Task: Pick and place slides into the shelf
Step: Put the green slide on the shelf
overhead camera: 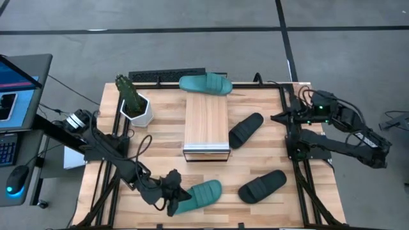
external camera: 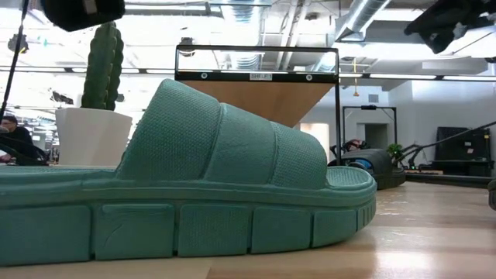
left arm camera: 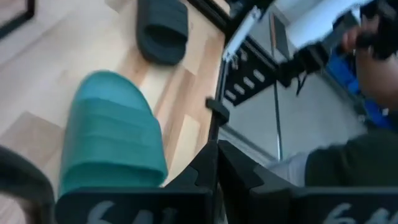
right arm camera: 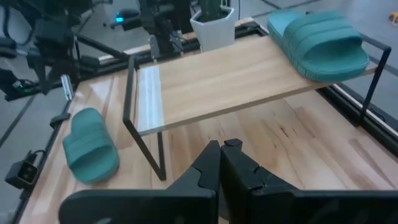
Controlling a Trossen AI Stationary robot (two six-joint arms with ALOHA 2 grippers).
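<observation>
One teal slide (overhead camera: 204,84) lies on the far end of the shelf (overhead camera: 206,131); it also shows in the right wrist view as the teal slide (right arm camera: 320,40) on the shelf (right arm camera: 236,81). A second teal slide (overhead camera: 199,195) lies sole down near the table's near edge and fills the low view (external camera: 186,186). Two black slides lie on the table, one (overhead camera: 246,130) right of the shelf and one (overhead camera: 262,185) nearer. My left gripper (overhead camera: 172,197) is shut, raised above the near teal slide's left end (left arm camera: 112,137). My right gripper (right arm camera: 222,146) is shut, raised at the table's right side. My left gripper (left arm camera: 214,155) stands shut in the air above the left end of the near teal slide (left arm camera: 124,177). It does not touch the slide. The slide lies flat on the table.
A cactus in a white pot (overhead camera: 135,102) stands left of the shelf. Black frame rails (overhead camera: 297,166) run along the table's left and right sides. A laptop (overhead camera: 16,89) sits off the table's left. A person (left arm camera: 367,137) shows beyond the table in the left wrist view.
</observation>
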